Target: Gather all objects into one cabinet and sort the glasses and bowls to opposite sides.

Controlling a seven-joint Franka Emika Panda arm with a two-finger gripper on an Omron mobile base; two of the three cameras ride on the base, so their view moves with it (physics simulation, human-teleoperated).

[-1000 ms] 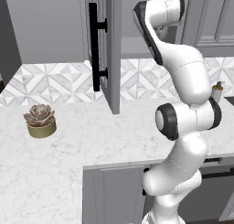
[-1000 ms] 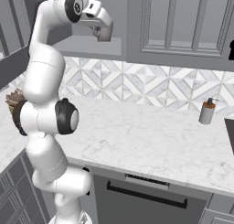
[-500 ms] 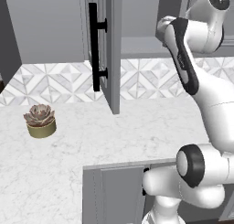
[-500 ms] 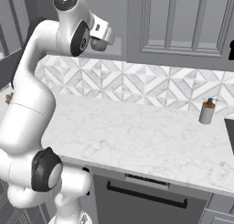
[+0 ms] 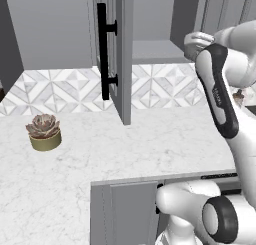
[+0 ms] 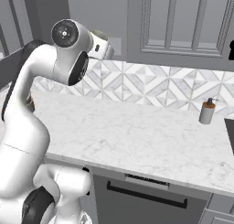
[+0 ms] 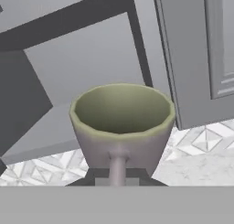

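Grey-taupe mug (image 7: 122,122) upright, gripped in gripper (image 7: 118,175) before cabinet shelf (image 7: 68,127)

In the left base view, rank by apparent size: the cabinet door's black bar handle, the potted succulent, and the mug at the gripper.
1. Black bar handle, clearly largest.
2. Potted succulent.
3. Mug, partly hidden by the arm, so its place below the succulent is unsure.
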